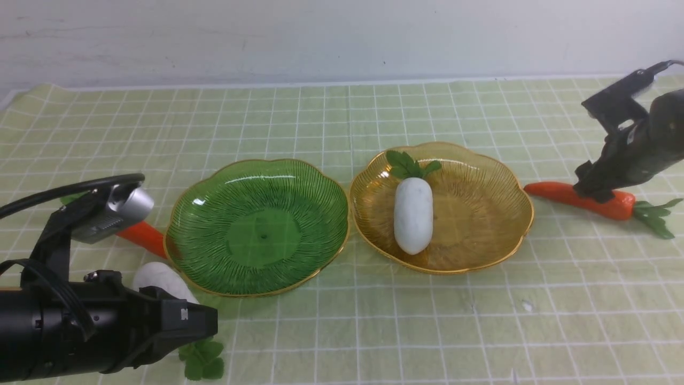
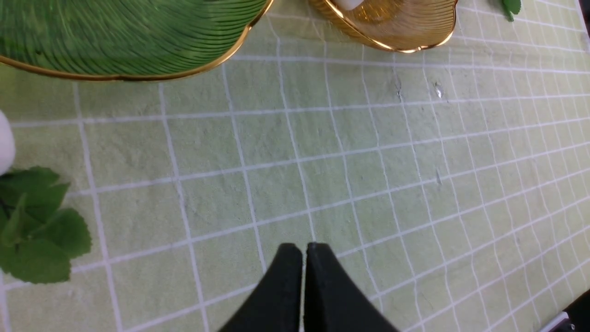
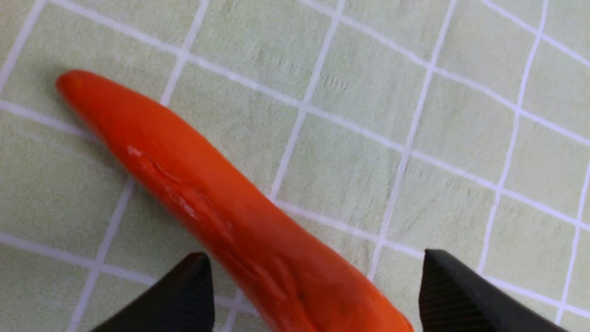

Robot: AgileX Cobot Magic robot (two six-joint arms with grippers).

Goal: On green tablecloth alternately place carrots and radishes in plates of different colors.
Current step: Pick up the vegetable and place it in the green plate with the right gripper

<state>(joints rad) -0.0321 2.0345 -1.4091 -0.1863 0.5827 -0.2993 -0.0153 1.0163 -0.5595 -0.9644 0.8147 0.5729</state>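
On the green tablecloth (image 1: 342,331) stand two plates. The green plate (image 1: 256,176) holds nothing. In the amber plate (image 1: 481,214) lies one white radish (image 1: 413,214). My right gripper (image 1: 593,190) is open, down over a carrot (image 1: 556,193) to the right of the amber plate. In the right wrist view the carrot (image 3: 193,193) lies between the spread fingers of the gripper (image 3: 315,257), with gaps on both sides. My left gripper (image 2: 304,246) is shut and empty, held well above the table at the front left. Behind that arm a second carrot (image 1: 141,235) and a second radish (image 1: 160,278) lie partly hidden.
The second radish's green leaves (image 2: 37,240) lie on the cloth just beside the left gripper (image 1: 208,321). A white wall (image 1: 342,37) borders the cloth at the back. The two plates almost touch in the middle.
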